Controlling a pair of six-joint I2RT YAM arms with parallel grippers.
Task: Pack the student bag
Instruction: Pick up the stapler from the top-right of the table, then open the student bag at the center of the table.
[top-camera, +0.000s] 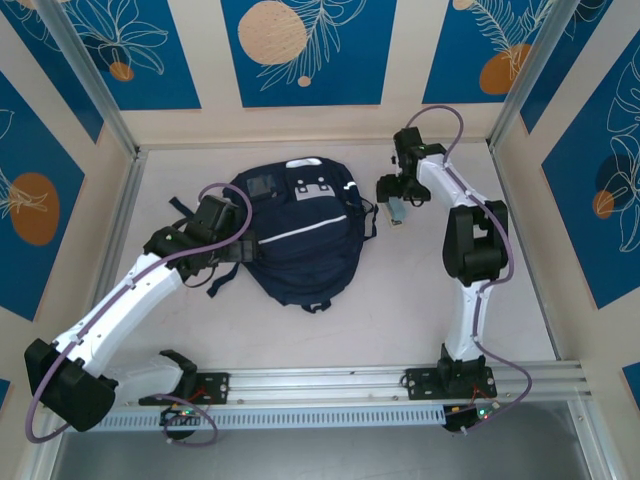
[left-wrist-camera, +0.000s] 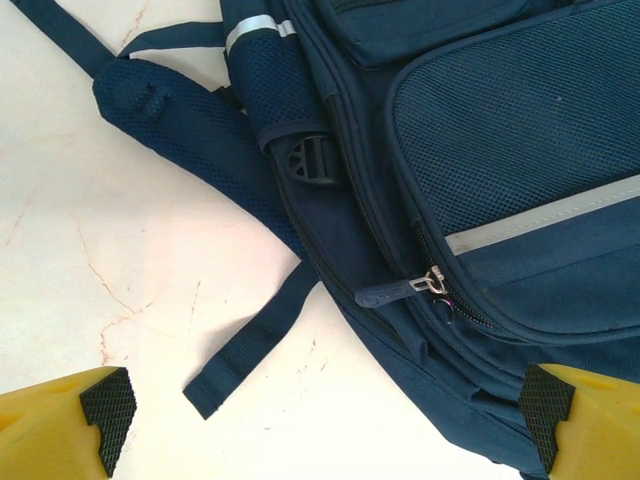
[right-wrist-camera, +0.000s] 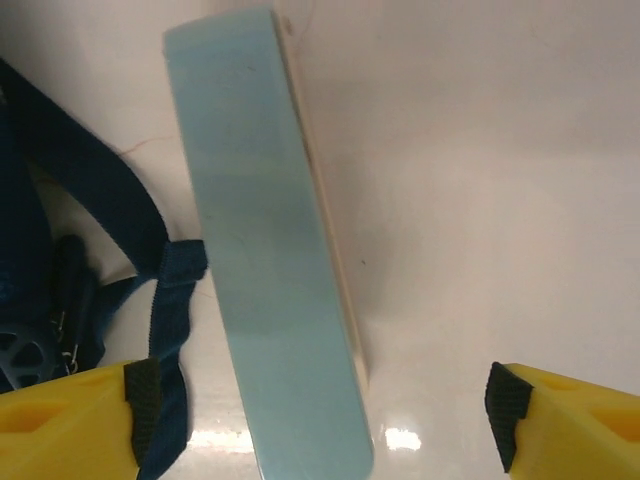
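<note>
The student bag (top-camera: 295, 235) lies flat on the tabletop (top-camera: 400, 300), centre-left, front pockets upward. The left fingers (left-wrist-camera: 60, 420) stand wide over its side edge beside a loose strap (left-wrist-camera: 250, 345), gripping nothing. The right fingers (right-wrist-camera: 560, 420) stand wide astride a pale blue book (right-wrist-camera: 270, 260) just right of the bag, not touching it.

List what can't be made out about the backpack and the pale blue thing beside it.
- Top external: the left arm covers the left edge of the student bag; its white patch is too small to read.
- Left wrist: the bag runs off the top and right edges, main opening unseen.
- Right wrist: the pale blue slab is blurred, cut by the bottom edge; unidentifiable.
</note>
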